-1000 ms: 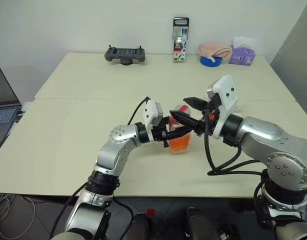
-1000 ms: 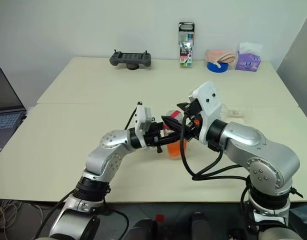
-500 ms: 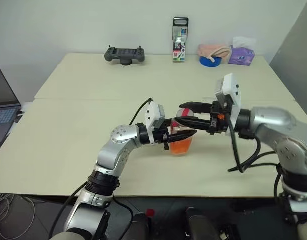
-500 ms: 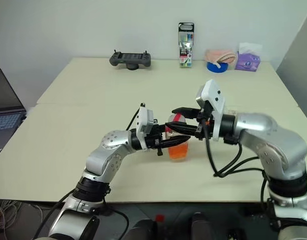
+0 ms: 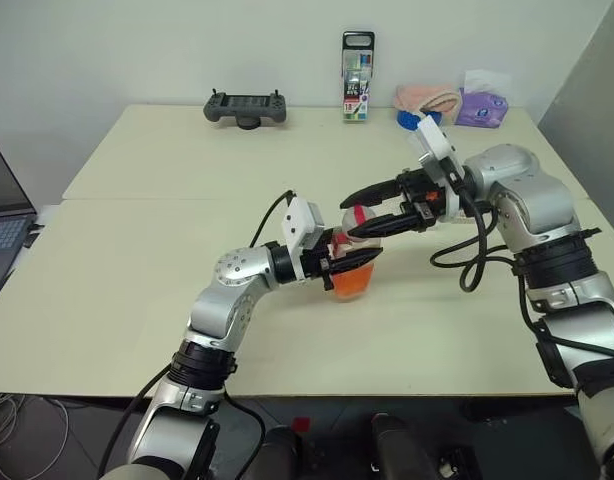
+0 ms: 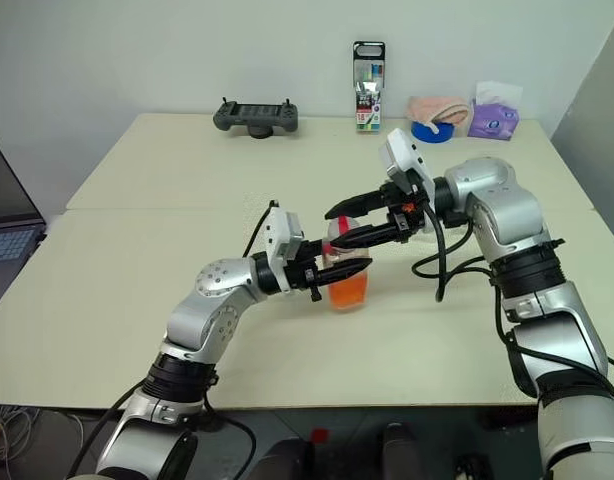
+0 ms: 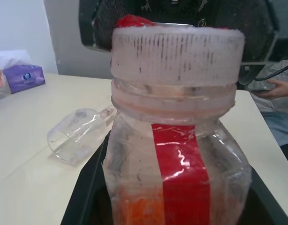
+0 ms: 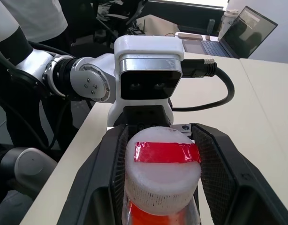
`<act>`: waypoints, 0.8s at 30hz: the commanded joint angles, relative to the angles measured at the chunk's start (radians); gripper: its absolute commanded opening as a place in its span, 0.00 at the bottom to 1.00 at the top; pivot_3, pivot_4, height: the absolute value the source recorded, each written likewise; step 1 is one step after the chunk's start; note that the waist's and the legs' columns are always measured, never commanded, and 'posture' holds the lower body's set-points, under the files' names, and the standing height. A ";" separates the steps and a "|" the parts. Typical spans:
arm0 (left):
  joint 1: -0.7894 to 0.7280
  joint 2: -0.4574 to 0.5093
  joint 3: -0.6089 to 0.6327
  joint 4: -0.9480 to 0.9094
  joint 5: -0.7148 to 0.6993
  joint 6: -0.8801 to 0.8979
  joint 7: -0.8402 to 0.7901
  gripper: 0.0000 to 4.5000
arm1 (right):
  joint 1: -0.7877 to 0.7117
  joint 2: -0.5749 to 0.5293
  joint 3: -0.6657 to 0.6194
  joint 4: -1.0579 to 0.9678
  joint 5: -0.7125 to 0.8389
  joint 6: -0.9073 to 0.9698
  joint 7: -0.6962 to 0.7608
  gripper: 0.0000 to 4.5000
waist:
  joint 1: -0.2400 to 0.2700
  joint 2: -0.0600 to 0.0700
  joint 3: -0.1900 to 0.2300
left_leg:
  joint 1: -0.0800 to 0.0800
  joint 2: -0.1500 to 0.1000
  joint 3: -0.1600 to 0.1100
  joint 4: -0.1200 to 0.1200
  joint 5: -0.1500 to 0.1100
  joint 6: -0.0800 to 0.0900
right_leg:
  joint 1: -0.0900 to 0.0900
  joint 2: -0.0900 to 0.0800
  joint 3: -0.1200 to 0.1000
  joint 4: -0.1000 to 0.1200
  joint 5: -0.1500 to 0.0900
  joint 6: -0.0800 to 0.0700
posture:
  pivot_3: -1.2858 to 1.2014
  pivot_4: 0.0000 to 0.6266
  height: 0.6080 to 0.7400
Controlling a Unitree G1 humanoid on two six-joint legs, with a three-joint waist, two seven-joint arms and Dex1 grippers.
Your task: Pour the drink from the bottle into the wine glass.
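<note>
Bottle is held mid-frame above the worktop, our left end effector clamped on its body; our right end effector straddles the cap, fingers apart. Left wrist view adds the wine glass lying sideways behind.

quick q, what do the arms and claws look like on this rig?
Both arms are silver-grey metal with rounded joint housings and black ribbed collars. Each wrist carries a white boxy camera block. Loose black cables loop along both forearms. The left claw and the right claw each have two black tapered fingers with textured inner pads. No visible markings.
</note>
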 commanded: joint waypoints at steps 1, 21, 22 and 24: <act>-0.037 -0.031 -0.042 -0.035 -0.006 -0.019 -0.022 0.38 | -0.046 0.020 -0.012 -0.016 -0.007 -0.022 0.064 0.40 | 0.004 0.000 0.000 | 0.000 0.000 0.000 0.000 0.000 0.000 | 0.000 0.000 0.000 0.000 0.000 0.000 | 0.52 0.24 1.00; -0.052 -0.046 -0.044 0.008 0.000 -0.032 -0.029 0.38 | 0.112 -0.116 -0.152 -0.269 0.044 0.169 -0.081 1.00 | 0.009 0.000 0.000 | 0.000 0.000 0.001 0.001 0.000 0.000 | 0.000 0.000 0.001 0.000 0.000 0.000 | 0.52 0.24 1.00; -0.054 -0.047 -0.044 0.013 0.000 -0.035 -0.030 0.38 | 0.132 -0.125 -0.168 -0.303 0.054 0.189 -0.102 1.00 | 0.010 0.000 0.000 | 0.000 0.000 0.001 0.001 0.000 0.000 | 0.000 0.000 0.000 0.000 0.000 0.000 | 0.52 0.24 1.00; -0.057 -0.049 -0.042 0.024 0.001 -0.041 -0.033 0.38 | 0.188 -0.134 -0.207 -0.394 0.063 0.238 -0.194 1.00 | 0.011 0.000 0.000 | 0.000 -0.001 0.001 0.001 0.000 0.000 | 0.000 0.000 0.000 0.000 0.000 0.000 | 0.52 0.24 1.00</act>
